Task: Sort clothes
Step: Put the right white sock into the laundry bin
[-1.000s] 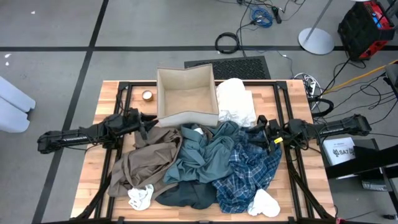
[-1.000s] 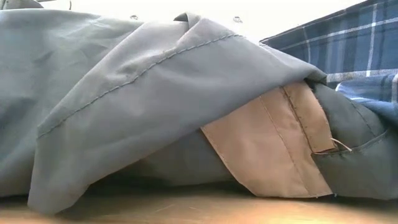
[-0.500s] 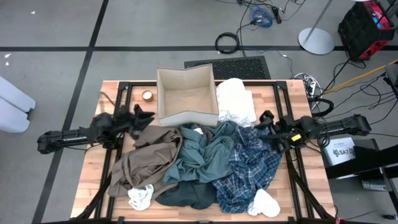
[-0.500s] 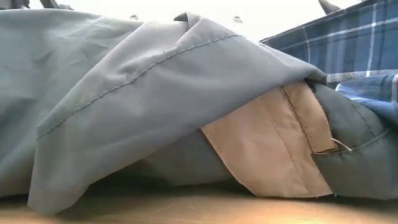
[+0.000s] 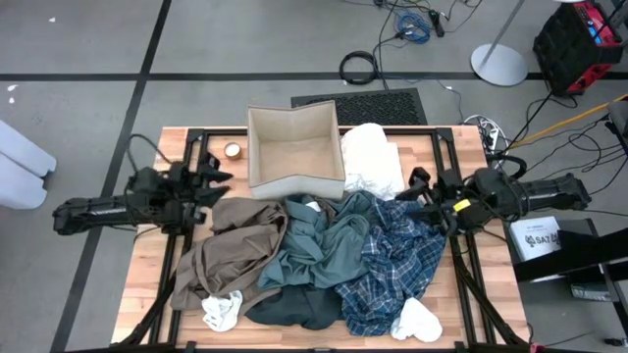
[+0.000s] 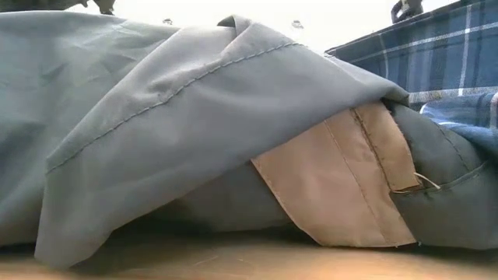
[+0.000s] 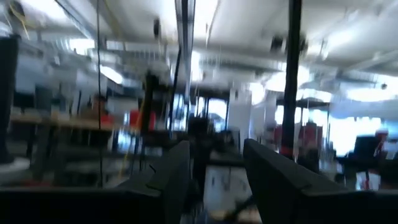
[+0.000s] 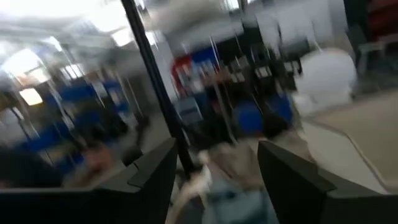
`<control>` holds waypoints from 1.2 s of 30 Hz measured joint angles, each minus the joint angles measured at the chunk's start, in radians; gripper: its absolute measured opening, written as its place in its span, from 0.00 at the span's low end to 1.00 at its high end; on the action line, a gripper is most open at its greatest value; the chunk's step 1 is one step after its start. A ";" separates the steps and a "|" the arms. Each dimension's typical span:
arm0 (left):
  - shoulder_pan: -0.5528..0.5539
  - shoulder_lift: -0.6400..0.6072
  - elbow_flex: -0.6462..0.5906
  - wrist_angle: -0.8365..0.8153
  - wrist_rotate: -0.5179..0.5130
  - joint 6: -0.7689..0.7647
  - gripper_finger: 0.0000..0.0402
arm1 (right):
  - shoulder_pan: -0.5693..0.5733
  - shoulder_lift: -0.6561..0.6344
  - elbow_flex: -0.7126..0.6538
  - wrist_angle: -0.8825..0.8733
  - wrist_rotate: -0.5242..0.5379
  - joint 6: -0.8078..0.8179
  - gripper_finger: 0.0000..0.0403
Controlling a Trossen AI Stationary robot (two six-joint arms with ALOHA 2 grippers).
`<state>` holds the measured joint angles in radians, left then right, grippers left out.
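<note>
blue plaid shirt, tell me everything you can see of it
The blue plaid shirt is soft woven fabric, dark blue with pale check lines, lying crumpled and unfolded on the right side of the heap on the wooden table. Its left edge overlaps the teal-grey shirt; a cream-white piece lies against its near corner. The low view shows a plaid fold raised above the pile. The right pincer is at its far right edge, open and holding nothing.

Both tools, left [image 5: 214, 176] and right [image 5: 420, 186], have drawn back outward.
</note>
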<state>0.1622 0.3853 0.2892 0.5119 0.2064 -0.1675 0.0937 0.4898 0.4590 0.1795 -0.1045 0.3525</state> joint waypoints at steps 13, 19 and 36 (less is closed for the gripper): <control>-0.169 0.424 0.368 -0.461 -0.137 0.059 0.40 | 0.021 0.285 0.270 -0.350 -0.257 0.312 0.53; -0.280 0.500 0.492 -0.587 -0.281 0.151 0.40 | 0.178 0.387 0.270 -0.377 -0.271 0.504 0.53; -0.303 0.510 0.522 -0.636 -0.353 0.182 0.40 | 0.582 0.752 0.270 -0.372 -0.231 1.150 0.53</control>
<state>-0.1406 0.8951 0.8116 -0.1244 -0.1463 0.0141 0.6759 1.2418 0.7288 -0.1925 -0.3351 1.5026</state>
